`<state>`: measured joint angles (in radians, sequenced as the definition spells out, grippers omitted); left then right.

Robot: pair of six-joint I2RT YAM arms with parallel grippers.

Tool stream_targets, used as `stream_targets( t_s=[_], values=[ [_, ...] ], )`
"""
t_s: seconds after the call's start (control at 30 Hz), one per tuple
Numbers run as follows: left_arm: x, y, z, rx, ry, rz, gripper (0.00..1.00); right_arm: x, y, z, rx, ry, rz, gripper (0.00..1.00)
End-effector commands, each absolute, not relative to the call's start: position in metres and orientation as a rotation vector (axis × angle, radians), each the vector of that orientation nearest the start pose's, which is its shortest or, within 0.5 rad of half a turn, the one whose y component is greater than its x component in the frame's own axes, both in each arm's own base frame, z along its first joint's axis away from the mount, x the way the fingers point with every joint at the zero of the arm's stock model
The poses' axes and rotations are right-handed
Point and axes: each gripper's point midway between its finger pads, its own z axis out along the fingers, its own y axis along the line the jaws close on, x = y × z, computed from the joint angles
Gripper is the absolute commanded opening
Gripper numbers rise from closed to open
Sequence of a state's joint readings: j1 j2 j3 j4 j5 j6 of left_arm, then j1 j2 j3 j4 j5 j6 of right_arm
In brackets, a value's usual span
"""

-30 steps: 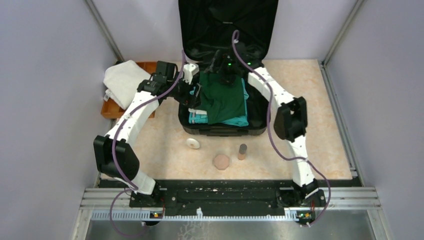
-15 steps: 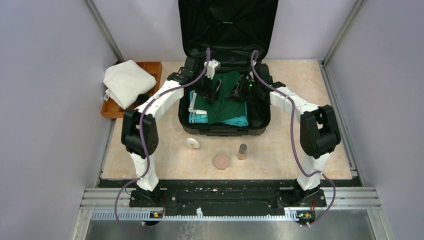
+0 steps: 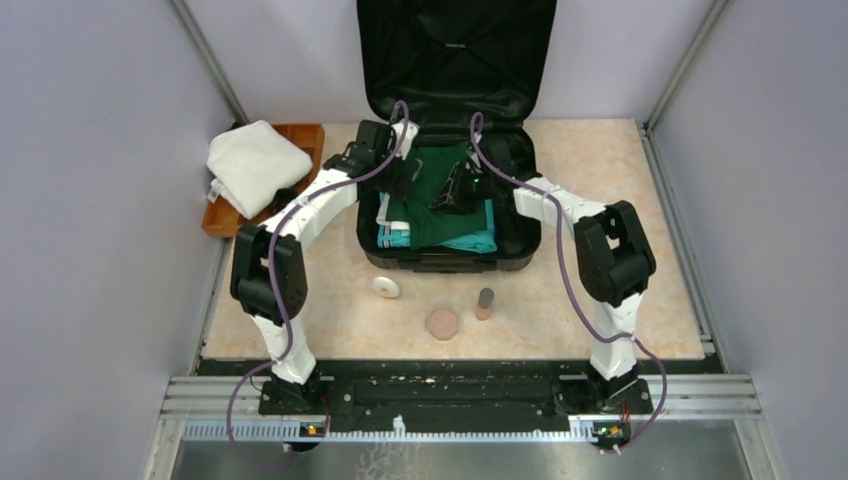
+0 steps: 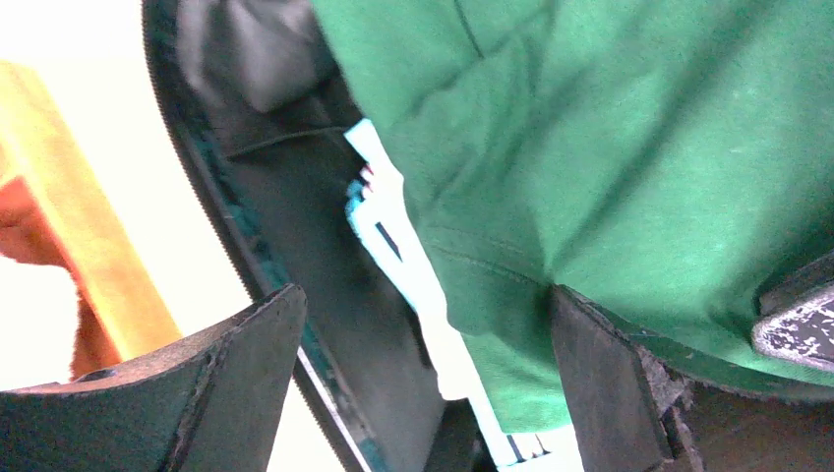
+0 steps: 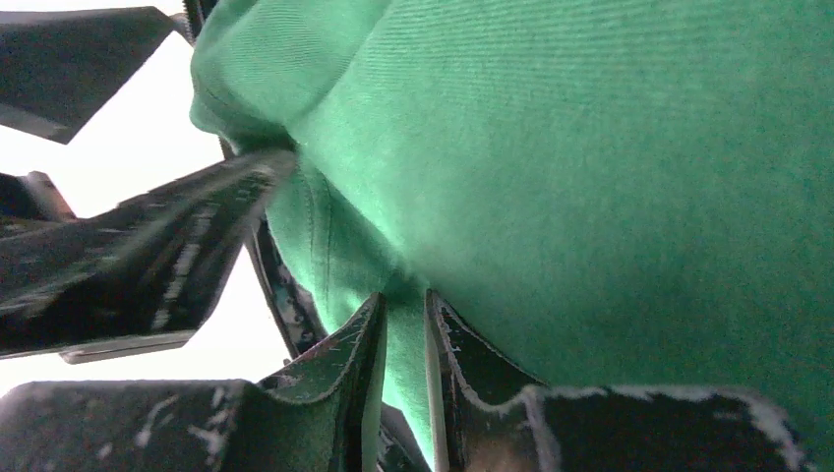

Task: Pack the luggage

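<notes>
Presently the luggage [image 3: 445,262] lies open in the upper centre of the top view. Its lid stands upright against the back wall and its lower shell lies flat on the table [image 3: 620,200]. A dark green garment [image 3: 430,215] lies folded inside the shell on top of a teal garment [image 3: 470,242], whose edge shows along the lower side of the pile.

The left gripper [image 4: 423,295] is inside the shell at the left edge of the green garment. Its jaws are spread wide and have hold of nothing. In its wrist view the green cloth fills the upper right, with the shell's black lining and rim to the left.

The right gripper [image 5: 405,305] is over the middle of the green garment. Its fingers are drawn almost together, and a fold of the green cloth is pinched in the narrow gap between them.

At the upper left of the top view, a brown wooden tray [image 3: 300,132] carries a folded white towel [image 3: 255,160]. In the lower centre, below the shell, three items rest apart on the table: a white disc [image 3: 386,287], a pink round piece [image 3: 442,323] and a small upright cylinder [image 3: 485,302].
</notes>
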<state>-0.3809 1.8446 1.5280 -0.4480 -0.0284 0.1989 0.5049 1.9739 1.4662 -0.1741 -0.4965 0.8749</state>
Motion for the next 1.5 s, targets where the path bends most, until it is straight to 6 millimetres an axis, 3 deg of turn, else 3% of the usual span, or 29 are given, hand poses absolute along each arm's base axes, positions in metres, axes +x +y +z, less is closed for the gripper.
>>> stream_targets(
  t_s=[0.0, 0.13, 0.2, 0.27, 0.3, 0.4, 0.47, 0.53, 0.6, 0.73, 0.87, 1.0, 1.13, 1.47],
  values=[
    [0.485, -0.152, 0.211, 0.577, 2.061, 0.063, 0.98, 0.399, 0.355, 0.127, 0.145, 2.480, 1.242, 0.21],
    [0.483, -0.161, 0.237, 0.566, 2.026, 0.003, 0.98, 0.389, 0.362, 0.115, 0.111, 2.520, 1.283, 0.30],
    [0.474, -0.171, 0.242, 0.586, 2.023, -0.083, 0.98, 0.391, 0.360, 0.127, 0.069, 2.491, 1.255, 0.42],
    [0.464, -0.180, 0.243, 0.602, 2.031, -0.157, 0.98, 0.395, 0.353, 0.154, 0.018, 2.421, 1.190, 0.51],
    [0.459, -0.181, 0.242, 0.601, 2.046, -0.181, 0.98, 0.397, 0.349, 0.178, -0.016, 2.360, 1.150, 0.56],
    [0.448, -0.175, 0.246, 0.560, 2.092, -0.260, 0.98, 0.391, 0.340, 0.228, -0.107, 2.238, 1.025, 0.69],
    [0.444, -0.163, 0.254, 0.511, 2.114, -0.340, 0.98, 0.373, 0.343, 0.247, -0.207, 2.179, 0.942, 0.76],
    [0.441, -0.148, 0.264, 0.462, 2.128, -0.408, 0.98, 0.350, 0.354, 0.250, -0.354, 2.121, 0.859, 0.85],
    [0.437, -0.131, 0.269, 0.437, 2.147, -0.435, 0.98, 0.320, 0.371, 0.239, -0.529, 2.100, 0.842, 0.92],
    [0.422, -0.104, 0.269, 0.421, 2.171, -0.400, 0.98, 0.268, 0.401, 0.196, -0.876, 2.119, 0.842, 0.94],
    [0.402, -0.084, 0.260, 0.392, 2.222, -0.403, 0.98, 0.231, 0.427, 0.154, -1.140, 2.086, 0.725, 0.95],
    [0.379, -0.065, 0.254, 0.384, 2.246, -0.410, 0.99, 0.223, 0.439, 0.129, -1.256, 2.073, 0.622, 0.93],
    [0.366, -0.050, 0.251, 0.379, 2.236, -0.388, 0.98, 0.224, 0.448, 0.117, -1.313, 2.054, 0.586, 0.91],
    [0.365, -0.043, 0.244, 0.356, 2.248, -0.423, 0.98, 0.237, 0.461, 0.084, -1.349, 2.046, 0.520, 0.83]
  ],
)
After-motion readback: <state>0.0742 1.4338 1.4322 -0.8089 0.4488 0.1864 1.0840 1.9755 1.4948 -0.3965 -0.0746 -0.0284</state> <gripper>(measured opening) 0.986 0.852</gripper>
